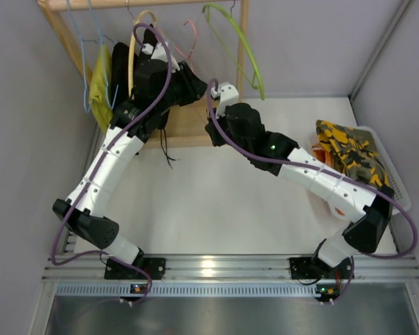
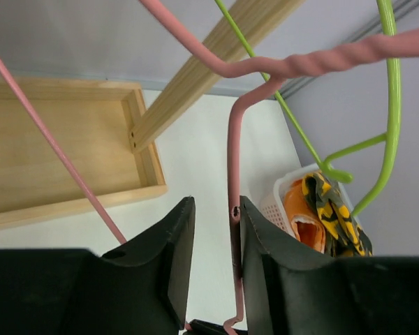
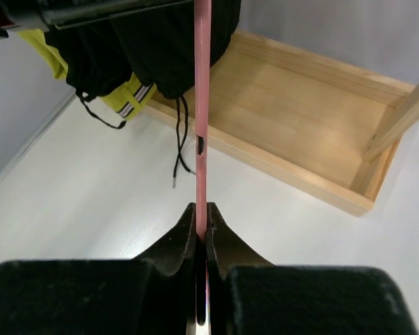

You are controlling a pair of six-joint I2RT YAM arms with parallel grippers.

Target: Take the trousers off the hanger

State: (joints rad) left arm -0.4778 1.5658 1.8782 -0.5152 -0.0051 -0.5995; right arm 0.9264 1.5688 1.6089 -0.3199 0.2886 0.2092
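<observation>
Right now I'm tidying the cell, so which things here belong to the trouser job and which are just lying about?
Job: pink hanger, camouflage trousers, left hand, right hand.
Lying about: lime-green hanger, black garment, yellow-green garment, wooden tray, white basket.

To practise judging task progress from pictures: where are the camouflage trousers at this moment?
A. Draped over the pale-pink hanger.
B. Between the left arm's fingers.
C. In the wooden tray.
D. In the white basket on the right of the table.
D: the trousers lie bunched in the white basket, while the pink hanger carries no cloth in either wrist view.
</observation>
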